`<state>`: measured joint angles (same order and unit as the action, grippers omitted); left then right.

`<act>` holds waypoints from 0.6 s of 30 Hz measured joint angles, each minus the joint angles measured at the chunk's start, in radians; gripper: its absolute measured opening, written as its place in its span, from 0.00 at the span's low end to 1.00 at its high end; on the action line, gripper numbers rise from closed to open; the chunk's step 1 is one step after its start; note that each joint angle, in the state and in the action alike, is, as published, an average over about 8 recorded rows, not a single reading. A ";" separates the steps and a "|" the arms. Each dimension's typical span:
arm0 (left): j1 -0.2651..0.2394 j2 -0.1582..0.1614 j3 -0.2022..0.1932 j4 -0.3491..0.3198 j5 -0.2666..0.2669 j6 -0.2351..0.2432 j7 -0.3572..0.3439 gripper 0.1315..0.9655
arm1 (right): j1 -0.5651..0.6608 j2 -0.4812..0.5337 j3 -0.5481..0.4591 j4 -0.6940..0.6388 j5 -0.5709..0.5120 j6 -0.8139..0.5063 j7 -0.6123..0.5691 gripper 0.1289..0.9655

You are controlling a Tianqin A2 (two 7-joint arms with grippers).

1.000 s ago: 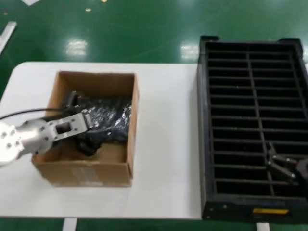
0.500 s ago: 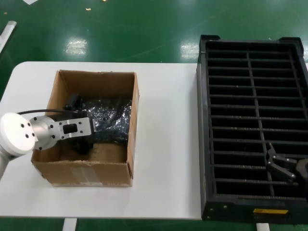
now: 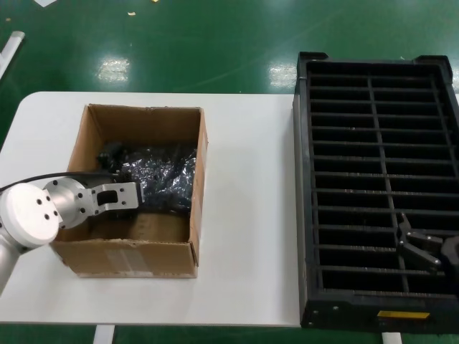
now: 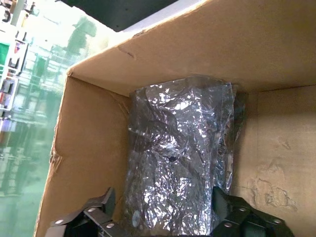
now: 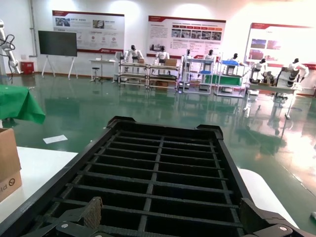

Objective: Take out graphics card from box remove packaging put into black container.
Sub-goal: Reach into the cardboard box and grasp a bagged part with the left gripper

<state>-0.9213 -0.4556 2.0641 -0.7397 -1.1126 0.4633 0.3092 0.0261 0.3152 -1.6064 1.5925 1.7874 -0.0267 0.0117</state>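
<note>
Cardboard, brown and corrugated, formed the shallow rectangular box [image 3: 136, 251] standing on the left half of the white tabletop [image 3: 244, 215], open side up. Inside lay the crinkly, shiny grey-silver anti-static plastic packaging [image 4: 177, 163], stretched across the middle of the box floor toward the right wall and touching it. Through the plastic, only a dark shape; graphics card itself not made out. Bare cardboard floor beside the bag, toward the box's near wall.

Reached down into the box from its left side: the left gripper [image 4: 160, 217], silver-bodied with black fingers [image 4: 96, 212]. Seen from the left wrist camera, fingers apart, one on either side of the near end of the bag, close against its edges but not shown squeezing it. In the head view, gripper tip at the bag's left end, low between the box walls.

Set along the right edge of the tabletop: the large black plastic crate [image 3: 305, 215], split into two columns of narrow horizontal slots, a small yellow label [image 3: 403, 314] on its front rim. Slots dark, contents not discernible.

Parked over the near right part of the crate: the right gripper [image 3: 419, 247], black fingers [image 5: 89, 212] spread wide, holding nothing, hanging just above the slot dividers.
</note>
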 joint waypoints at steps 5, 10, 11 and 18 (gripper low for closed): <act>0.010 0.003 -0.001 -0.002 -0.003 -0.022 0.024 0.67 | 0.000 0.000 0.000 0.000 0.000 0.000 0.000 1.00; 0.016 0.002 -0.003 -0.001 -0.007 -0.039 0.053 0.51 | 0.000 0.000 0.000 0.000 0.000 0.000 0.000 1.00; 0.018 0.001 -0.003 -0.002 -0.008 -0.041 0.057 0.48 | 0.000 0.000 0.000 0.000 0.000 0.000 0.000 1.00; 0.037 -0.015 -0.009 -0.036 -0.002 -0.050 0.067 0.30 | 0.000 0.000 0.000 0.000 0.000 0.000 0.000 1.00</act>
<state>-0.8845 -0.4706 2.0550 -0.7759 -1.1149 0.4136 0.3764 0.0261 0.3152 -1.6064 1.5925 1.7873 -0.0267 0.0118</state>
